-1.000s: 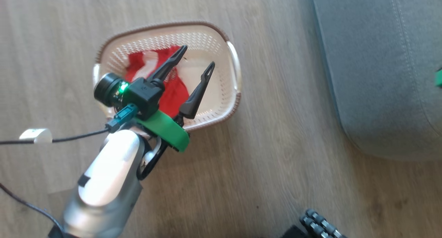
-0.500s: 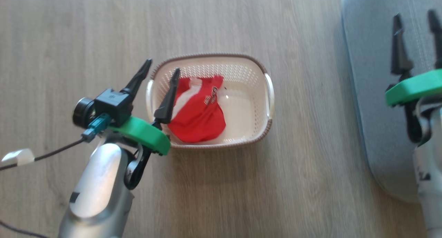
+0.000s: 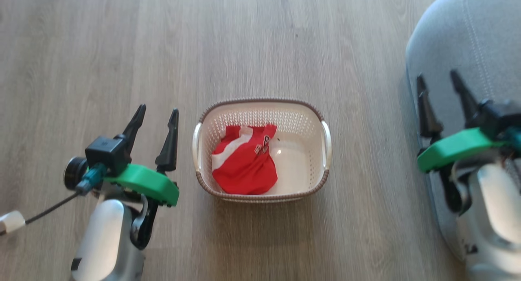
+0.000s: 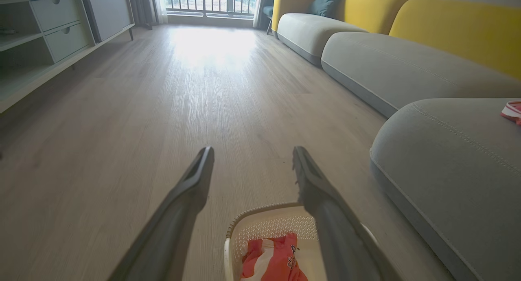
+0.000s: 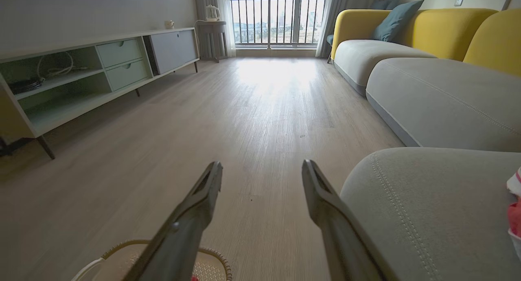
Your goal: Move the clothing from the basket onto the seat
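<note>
Head view, what's there?
— Left hand (image 3: 158,108) and right hand (image 3: 436,74) gape empty; clothing (image 3: 244,167) lies bunched in the basket's (image 3: 260,100) left half.
— Then a finger could hook the lattice and drag the basket, not cloth, toward the seat (image 3: 468,36).

Wood-grain plank floor (image 3: 122,49), carrying the oval cream basket (image 3: 260,115) upright at centre, well apart from the grey seat (image 3: 464,40) resting at the right. Along the opposite side, a pale green low cabinet (image 5: 93,65) stands on thin legs.
</note>
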